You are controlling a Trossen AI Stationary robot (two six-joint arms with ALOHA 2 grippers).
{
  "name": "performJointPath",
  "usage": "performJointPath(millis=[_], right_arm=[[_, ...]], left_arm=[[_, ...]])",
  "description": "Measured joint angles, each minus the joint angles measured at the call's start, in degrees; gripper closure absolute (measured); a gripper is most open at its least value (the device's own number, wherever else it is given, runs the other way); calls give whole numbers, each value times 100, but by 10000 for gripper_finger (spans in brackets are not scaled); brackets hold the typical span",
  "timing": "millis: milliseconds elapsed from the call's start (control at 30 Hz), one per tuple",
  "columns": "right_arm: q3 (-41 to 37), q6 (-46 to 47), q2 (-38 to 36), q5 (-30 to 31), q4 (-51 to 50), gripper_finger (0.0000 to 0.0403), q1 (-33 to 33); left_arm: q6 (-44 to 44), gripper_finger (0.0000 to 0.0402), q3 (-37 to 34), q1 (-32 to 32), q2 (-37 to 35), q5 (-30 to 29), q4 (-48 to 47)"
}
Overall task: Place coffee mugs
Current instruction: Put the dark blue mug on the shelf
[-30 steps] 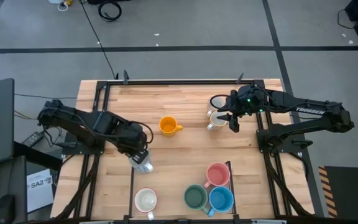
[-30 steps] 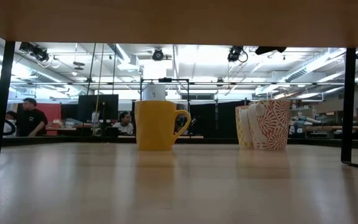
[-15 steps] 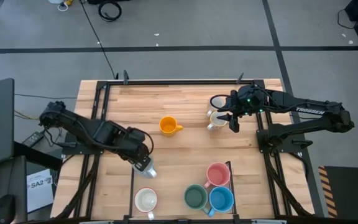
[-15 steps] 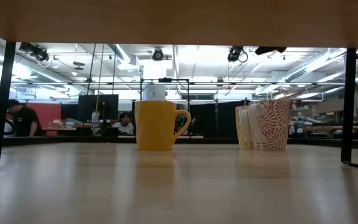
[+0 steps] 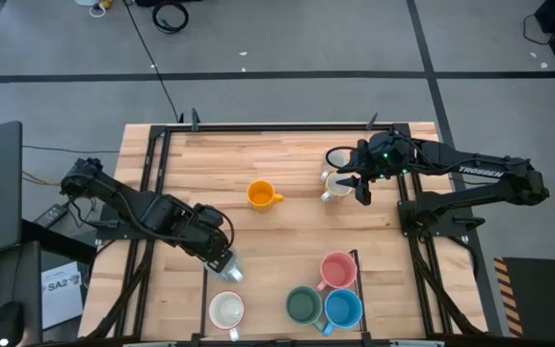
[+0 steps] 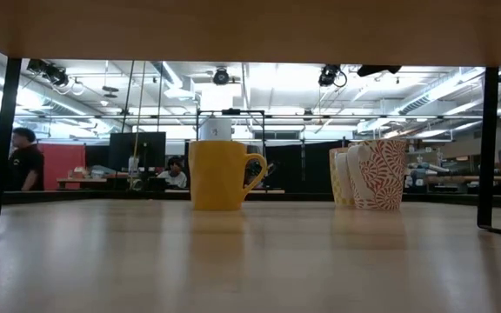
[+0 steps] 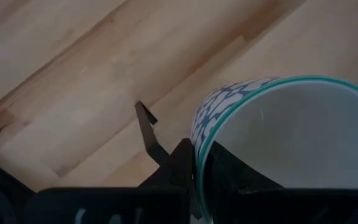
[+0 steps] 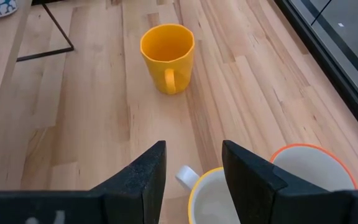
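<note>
Left pincer (image 5: 224,265) clamped on patterned mug (image 7: 278,143), shifted nearer cream mug (image 5: 226,310); right pincer (image 5: 358,188) agape, apparently unmoved

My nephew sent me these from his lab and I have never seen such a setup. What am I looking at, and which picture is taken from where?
These are two dark robot arms at a wooden table, sorting ceramic coffee mugs. One picture looks straight down, one looks level across the tabletop, and two come from small cameras on each arm's wrist.

On the table stand an orange mug, a plain white mug, and a group of pink mug, dark green mug and blue mug.

The left tool is shut on the rim of a white mug with a blue pattern, near the plain white one. The right tool is open over a yellow-rimmed mug, which stands beside an orange-rimmed mug. It holds nothing.
</note>
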Motion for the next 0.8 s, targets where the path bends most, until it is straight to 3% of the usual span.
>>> performJointPath(millis=[800], right_arm=[[1, -12, -1, 0, 1, 240, 0]], left_arm=[[-96, 363, 39, 4, 13, 430, 57]])
